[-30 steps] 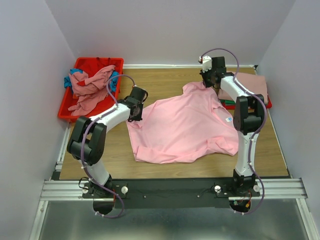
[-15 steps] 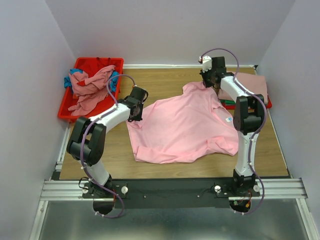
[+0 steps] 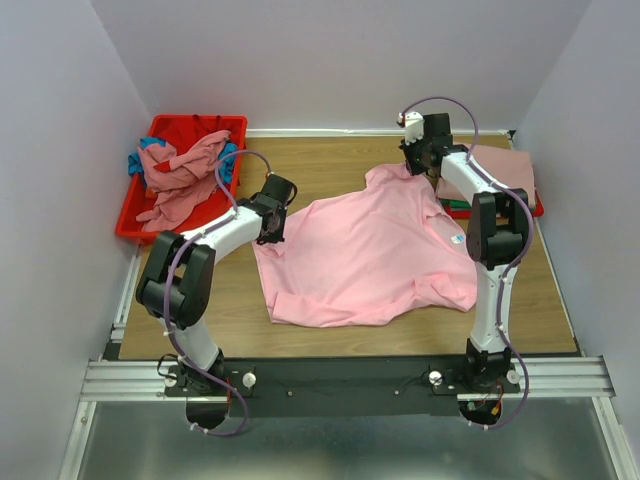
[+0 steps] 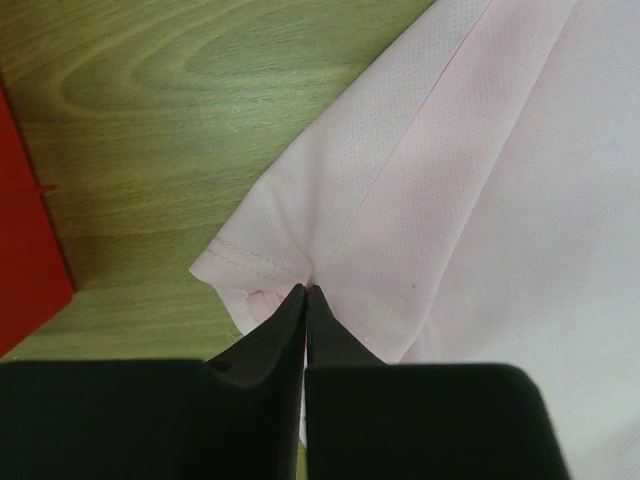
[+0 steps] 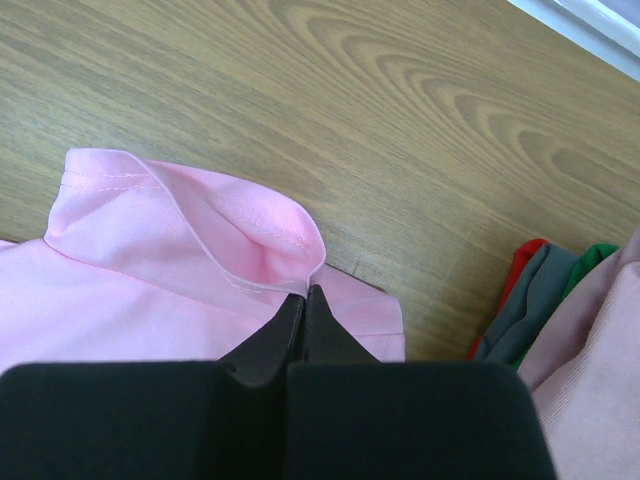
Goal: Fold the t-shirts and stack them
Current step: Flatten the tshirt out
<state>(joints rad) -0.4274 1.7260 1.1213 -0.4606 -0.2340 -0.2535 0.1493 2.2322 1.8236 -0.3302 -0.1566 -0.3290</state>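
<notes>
A bright pink t-shirt [image 3: 365,250] lies spread on the wooden table. My left gripper [image 3: 272,222] is shut on its left hem corner [image 4: 262,262], low at the table. My right gripper [image 3: 418,158] is shut on a fold of the shirt's far edge [image 5: 190,225]. A stack of folded shirts [image 3: 500,180], dusty rose on top with green and red beneath, sits at the far right; it shows in the right wrist view [image 5: 590,320]. A red bin [image 3: 165,135] at the far left holds crumpled dusty rose [image 3: 185,175] and teal shirts.
White walls close in the table on three sides. The red bin's wall [image 4: 25,250] is close to the left of my left gripper. A metal rail [image 3: 340,380] runs along the near edge.
</notes>
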